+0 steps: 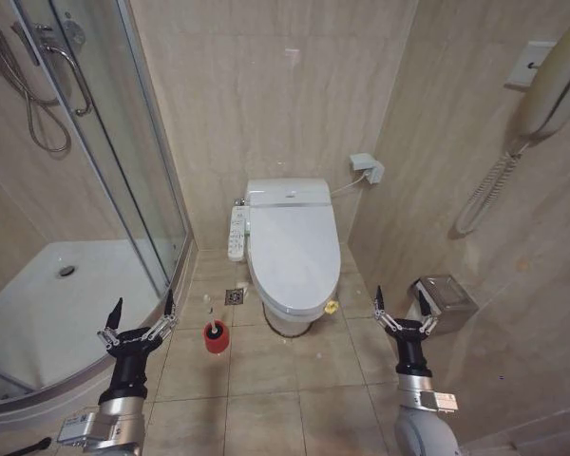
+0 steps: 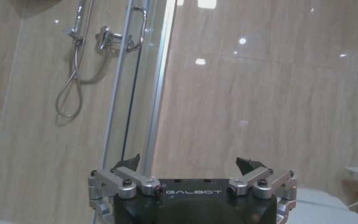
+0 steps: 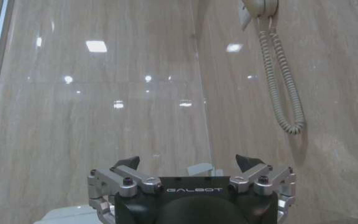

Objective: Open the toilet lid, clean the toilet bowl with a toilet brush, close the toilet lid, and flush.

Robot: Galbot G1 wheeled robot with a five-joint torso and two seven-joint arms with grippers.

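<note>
**Grippers wait in front of the shut toilet**

Grippers hang low with nothing in them. The left gripper (image 1: 142, 312) has its fingers spread wide. The toilet brush (image 1: 212, 323) stands in its red holder cup (image 1: 216, 337) just off to its right. The right gripper (image 1: 401, 302) is spread wide too. The toilet lid (image 1: 294, 254) lies shut, ahead and between both grippers.

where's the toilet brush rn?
Head view: the toilet brush stands in its red holder on the floor, left of the toilet lid, between it and the shower tray.
</note>
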